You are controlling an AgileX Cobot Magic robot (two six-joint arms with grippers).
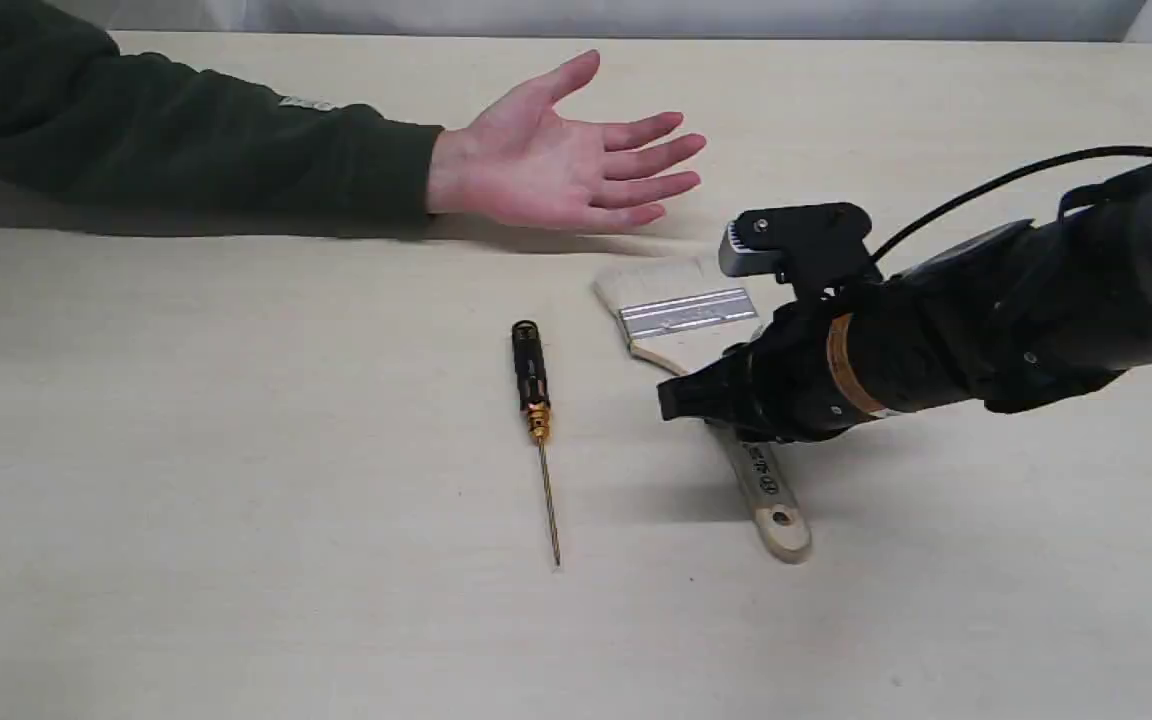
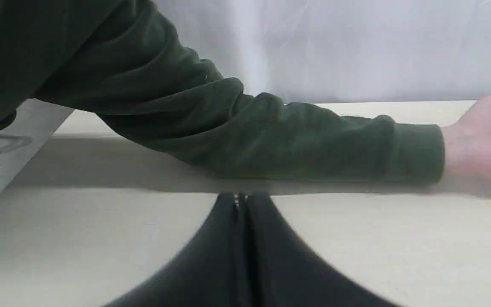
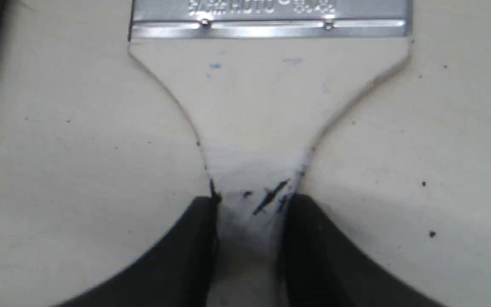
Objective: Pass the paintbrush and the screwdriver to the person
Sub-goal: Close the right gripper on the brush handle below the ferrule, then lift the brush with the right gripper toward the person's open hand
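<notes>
On the table (image 1: 236, 450), the person's open hand (image 1: 556, 165) waits at upper centre. Your right gripper (image 3: 249, 204) straddles the paintbrush (image 1: 686, 312) at centre right, seemingly clamped on its narrow neck; bristles point up toward the hand, handle toward lower right. Your left gripper (image 2: 241, 200) is closed, empty. The screwdriver (image 1: 533, 375) lies centre, apart, untouched.

3 views, 1 table (image 1: 236, 620): the exterior camera looks down at a slant across it, taking in the whole work area. The left wrist camera sits well above the tabletop, facing the person (image 2: 271, 136) side-on, who also shows in the exterior view. The right wrist camera looks close down on the paintbrush (image 3: 267, 106), likewise shared.
</notes>
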